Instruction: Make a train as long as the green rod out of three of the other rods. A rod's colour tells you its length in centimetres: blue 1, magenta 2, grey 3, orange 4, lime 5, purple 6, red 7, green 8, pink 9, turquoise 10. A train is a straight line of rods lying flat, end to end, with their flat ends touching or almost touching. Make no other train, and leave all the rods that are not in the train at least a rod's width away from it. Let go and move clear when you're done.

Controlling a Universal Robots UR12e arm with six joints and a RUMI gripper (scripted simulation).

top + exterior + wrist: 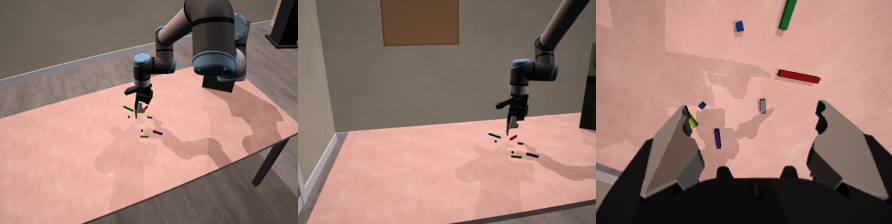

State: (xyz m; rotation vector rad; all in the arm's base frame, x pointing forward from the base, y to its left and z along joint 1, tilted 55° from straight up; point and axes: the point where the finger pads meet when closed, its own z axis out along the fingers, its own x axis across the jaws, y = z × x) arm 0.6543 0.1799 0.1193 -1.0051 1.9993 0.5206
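My gripper (pixel 138 115) (pixel 510 131) (pixel 750 104) is open and empty, above the table near the red rod. The green rod (pixel 128 108) (pixel 494 135) (pixel 787 14) lies at the back left of the group. The red rod (pixel 145 108) (pixel 513 137) (pixel 799 77) is partly hidden by the gripper in the top view. The grey rod (pixel 149 117) (pixel 520 143) (pixel 763 106) lies in front of it. One blue rod (pixel 129 116) (pixel 495 141) (pixel 739 26) is near the green one. Another blue rod (pixel 142 130) (pixel 512 152) (pixel 702 105) lies just behind the lime rod (pixel 144 136) (pixel 516 156) (pixel 693 120). The purple rod (pixel 157 132) (pixel 532 155) (pixel 717 138) lies right of the lime one. All rods lie apart.
The pink table (pixel 59 149) (pixel 402 179) carries the rods. Its front edge runs below them in the top view. The arm's dark shadow crosses the table around the lime and purple rods. A dark green block (pixel 218 83) (pixel 587 104) stands by the arm's base.
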